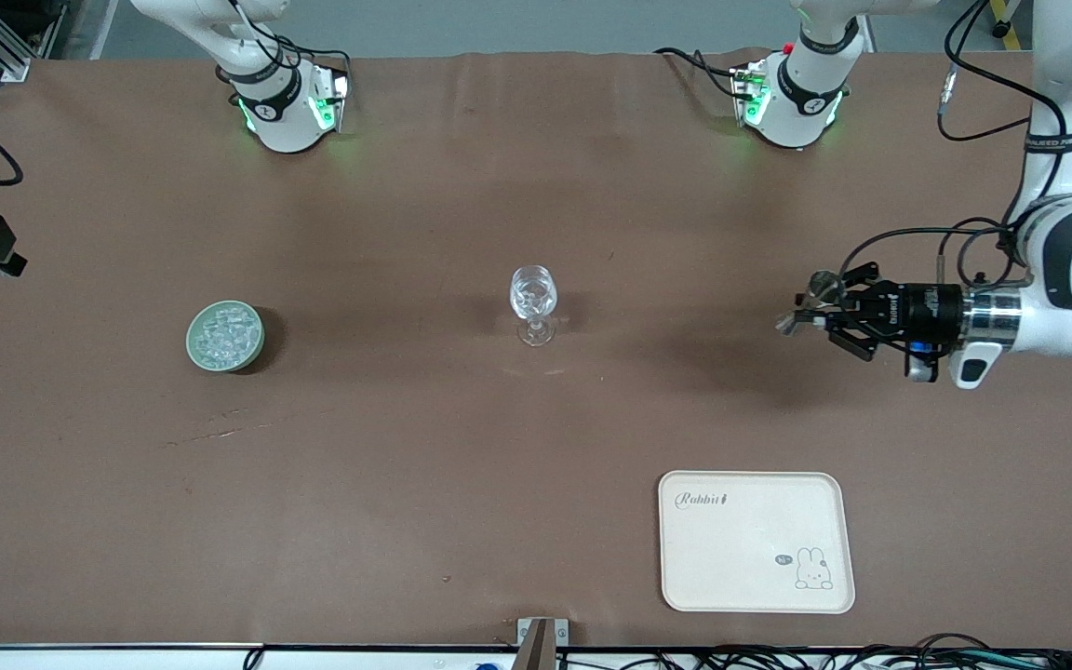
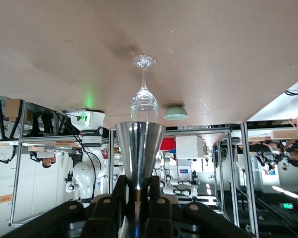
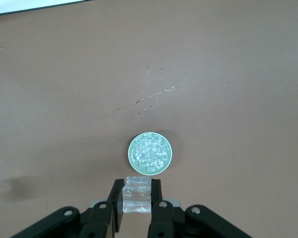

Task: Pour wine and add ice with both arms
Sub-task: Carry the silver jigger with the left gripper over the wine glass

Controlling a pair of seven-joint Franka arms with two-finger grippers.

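A brown mat (image 1: 406, 465) covered the whole table, scuffed with pale scratches between the bowl and the edge nearest the front camera. Three things stood on it: one stemmed wine glass (image 1: 533, 304) at the middle, one green bowl (image 1: 225, 336) toward the right arm's end, and one cream tray (image 1: 755, 542) printed with a rabbit near the front edge, toward the left arm's end. Nothing stood between the glass and either neighbour.

The ice (image 1: 222, 333) was heaped in the bowl, too many pieces to count, and the glass was empty.

The left gripper (image 1: 810, 312) hung level over bare mat toward the left arm's end, its fingers pinching a small metal cup (image 2: 139, 153) whose mouth pointed at the glass. The right gripper (image 3: 137, 196) was up over the bowl, seen also at the left edge of the front view, its fingers pressed on one clear ice cube (image 3: 137, 195).

Around the table the left wrist view showed aluminium framing, other white robots and lit workbenches.
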